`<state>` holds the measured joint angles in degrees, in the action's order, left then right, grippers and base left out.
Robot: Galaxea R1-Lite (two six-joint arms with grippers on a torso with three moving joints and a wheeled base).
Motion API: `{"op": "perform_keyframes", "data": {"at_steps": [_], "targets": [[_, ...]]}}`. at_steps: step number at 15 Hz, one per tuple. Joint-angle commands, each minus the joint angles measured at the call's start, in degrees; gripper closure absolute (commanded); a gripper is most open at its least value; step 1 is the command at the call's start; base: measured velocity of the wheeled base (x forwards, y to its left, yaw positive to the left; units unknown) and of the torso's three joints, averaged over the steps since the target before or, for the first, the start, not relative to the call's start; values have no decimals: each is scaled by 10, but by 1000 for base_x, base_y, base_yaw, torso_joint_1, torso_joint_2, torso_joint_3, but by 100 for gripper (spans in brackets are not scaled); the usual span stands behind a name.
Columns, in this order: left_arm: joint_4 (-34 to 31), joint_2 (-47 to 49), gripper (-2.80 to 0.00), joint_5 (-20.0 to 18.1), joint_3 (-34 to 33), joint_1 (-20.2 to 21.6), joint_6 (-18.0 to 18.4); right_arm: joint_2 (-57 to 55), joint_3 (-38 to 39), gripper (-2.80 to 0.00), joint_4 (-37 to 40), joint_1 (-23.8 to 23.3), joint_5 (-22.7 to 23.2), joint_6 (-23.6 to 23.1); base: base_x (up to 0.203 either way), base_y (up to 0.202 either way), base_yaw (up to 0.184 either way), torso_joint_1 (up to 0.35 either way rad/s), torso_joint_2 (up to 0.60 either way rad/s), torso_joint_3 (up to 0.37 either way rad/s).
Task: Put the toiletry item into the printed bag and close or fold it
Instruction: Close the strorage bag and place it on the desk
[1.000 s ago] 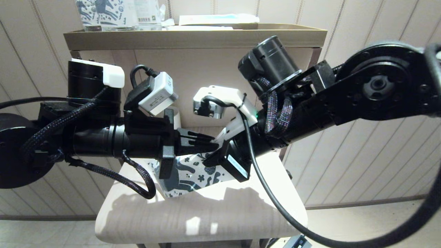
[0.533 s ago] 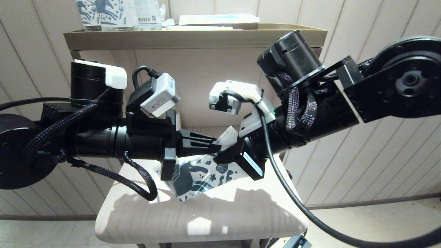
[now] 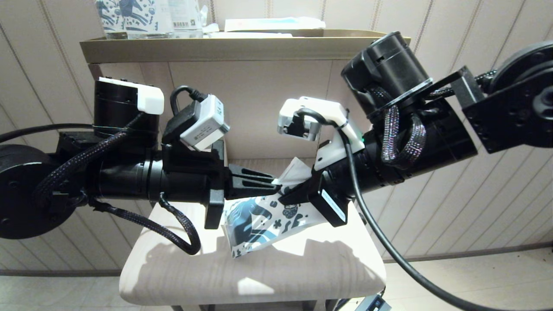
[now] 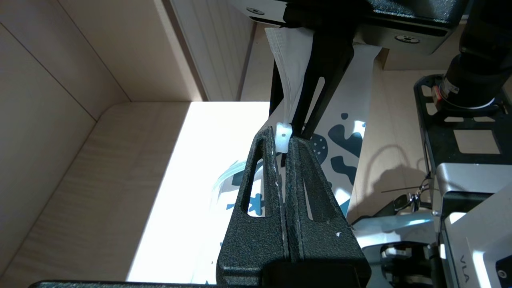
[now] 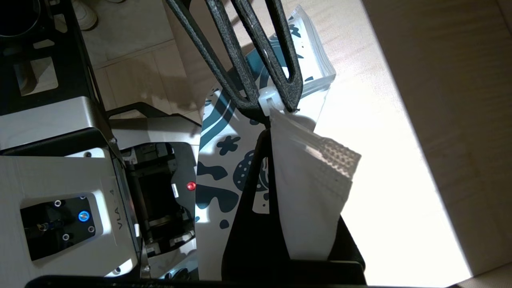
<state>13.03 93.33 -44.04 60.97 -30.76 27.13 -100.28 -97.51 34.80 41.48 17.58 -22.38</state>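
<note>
1. The low shelf point(image 3: 181, 276) of the pale wooden stand lies beneath both claws; nothing of the task rests on it, since the printed bag point(image 3: 259, 222) hangs in the air just above it, so its top edge can be worked freely.
2. The printed bag dangles below the two claws, tilted, held only along its top strip.
3. The left arm reaches in level from the left. The left gripper point(image 4: 283, 138) is pressed together on the white slider tab point(image 4: 283, 136), judged to be for drawing the zip shut.
4. The right arm slants down from the upper right, meeting the left tip to tip. The right gripper point(image 3: 288, 195) is clamped on the bag's plain white top corner point(image 5: 310, 176), apparently bracing the bag against the pull.
5. The toiletry item cannot be made out; whether it is inside the bag is not visible.
</note>
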Motion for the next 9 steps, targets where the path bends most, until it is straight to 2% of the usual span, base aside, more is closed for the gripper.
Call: {"op": "perform_keyframes", "data": {"at_steps": [1,9], "targets": [[0,2,0,-2,-3,0,2,8,1,0,2,2,1,-2,0,0,0,0,0,0],[0,5,0,-1,-3,0,6,13,3,0,2,0,1,-1,0,0,0,0,0,0]]}}
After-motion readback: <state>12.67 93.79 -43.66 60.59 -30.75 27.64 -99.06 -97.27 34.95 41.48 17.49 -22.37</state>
